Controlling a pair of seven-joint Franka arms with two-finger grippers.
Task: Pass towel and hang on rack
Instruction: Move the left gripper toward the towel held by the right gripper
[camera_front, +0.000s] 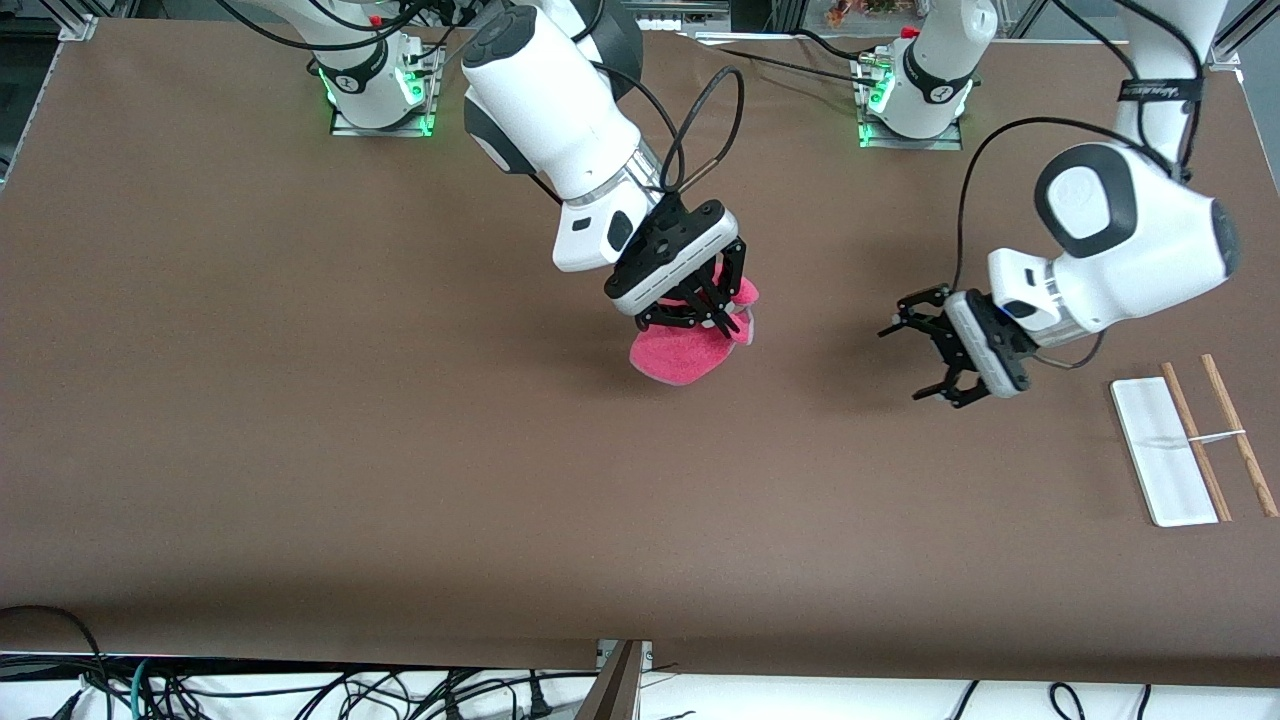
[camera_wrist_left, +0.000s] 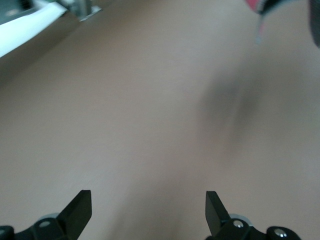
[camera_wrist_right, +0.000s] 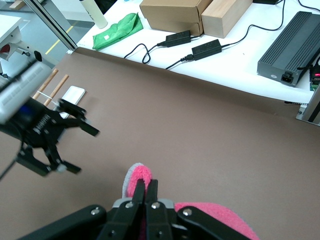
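My right gripper (camera_front: 722, 318) is shut on the pink-red towel (camera_front: 680, 355) and holds it in the air over the middle of the table; most of the cloth hangs below the fingers. In the right wrist view the closed gripper (camera_wrist_right: 145, 184) pinches a fold of the towel (camera_wrist_right: 220, 217). My left gripper (camera_front: 903, 362) is open and empty, in the air between the towel and the rack (camera_front: 1190, 445), pointing toward the towel. The rack lies at the left arm's end of the table, with a white base and two wooden rods. The left wrist view shows the open gripper (camera_wrist_left: 148, 200) and a bit of the towel (camera_wrist_left: 255, 4).
The brown table (camera_front: 300, 450) carries only the rack. In the right wrist view, the left gripper (camera_wrist_right: 82, 150) and the rack (camera_wrist_right: 74, 94) show, and boxes (camera_wrist_right: 172, 12), a green cloth (camera_wrist_right: 116, 30) and power adapters (camera_wrist_right: 205, 48) lie off the table's edge.
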